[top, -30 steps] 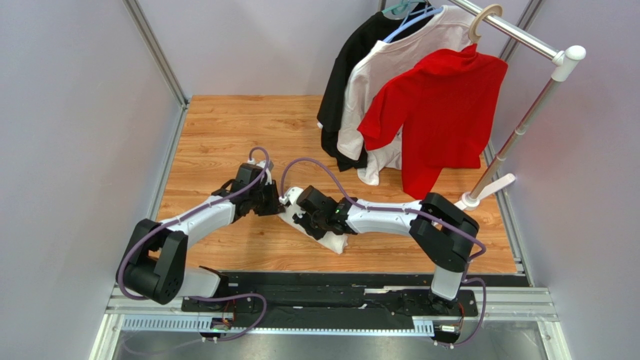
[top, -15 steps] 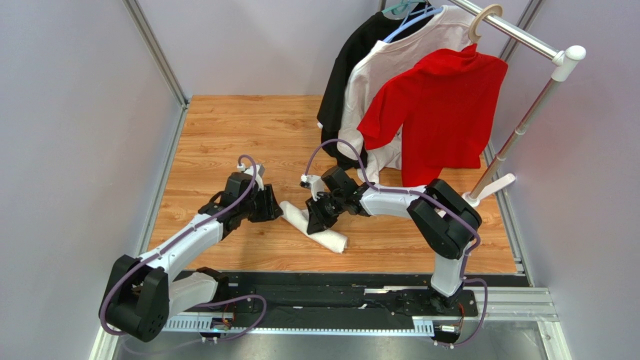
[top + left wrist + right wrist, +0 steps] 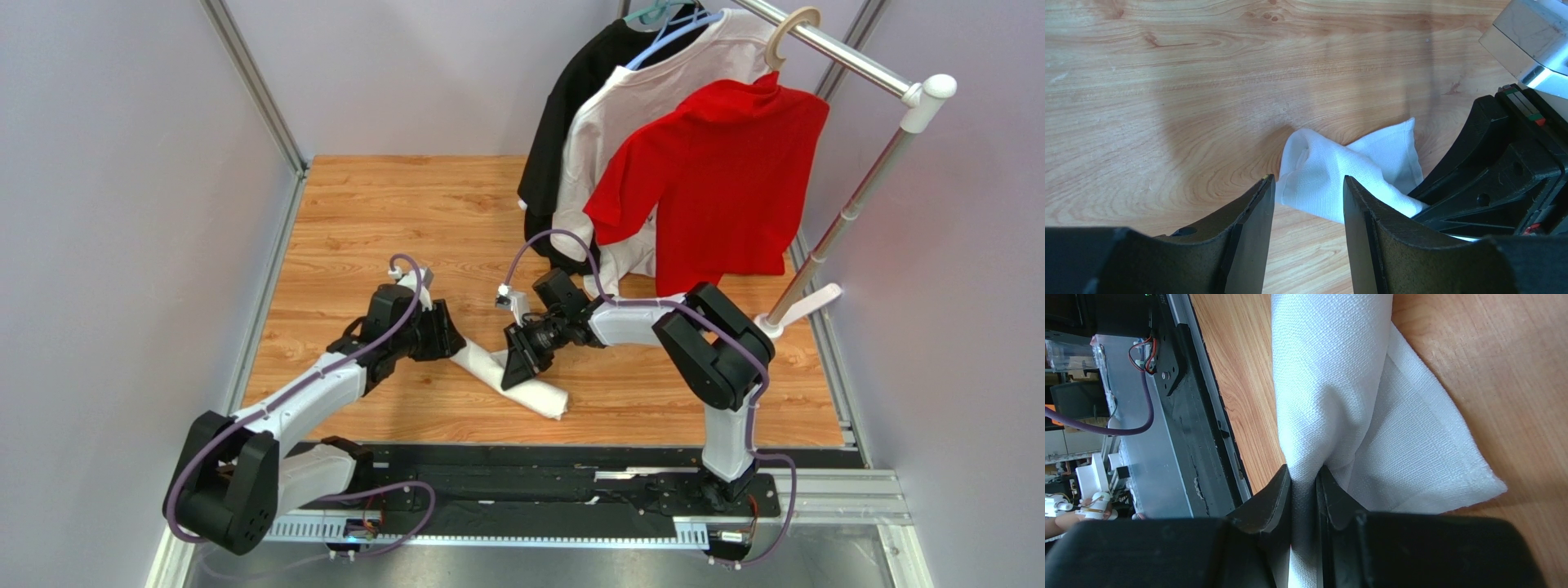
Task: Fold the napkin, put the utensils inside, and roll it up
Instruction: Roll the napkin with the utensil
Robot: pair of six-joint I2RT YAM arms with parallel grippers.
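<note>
Starting at the left, my left jaws stand apart and empty, low over the desk (image 3: 368,221). Through the left wrist camera, one end of the napkin (image 3: 1339,174) lies just ahead of them, lined up with the gap between the two fingers (image 3: 1250,245). I cannot tell whether the tips touch the cloth.

From above, the napkin is a narrow white roll lying flat on the wood between the two arms. Its long axis runs diagonally, with the far end toward my left arm and the other end slanting down toward the near edge, right of centre. No spoon shows anywhere. I'd judge it is wrapped inside, but I cannot confirm that.

Further right, my right jaws are clamped together on a ridge of cloth partway along the roll. They come in across its long axis, and a loose flat corner fans out beside them.

So the right arm has contact, and the left sits just beside the far end. The roll's end lies slantwise in front of the left opening, so I judge a short push forward would take that end.
</note>
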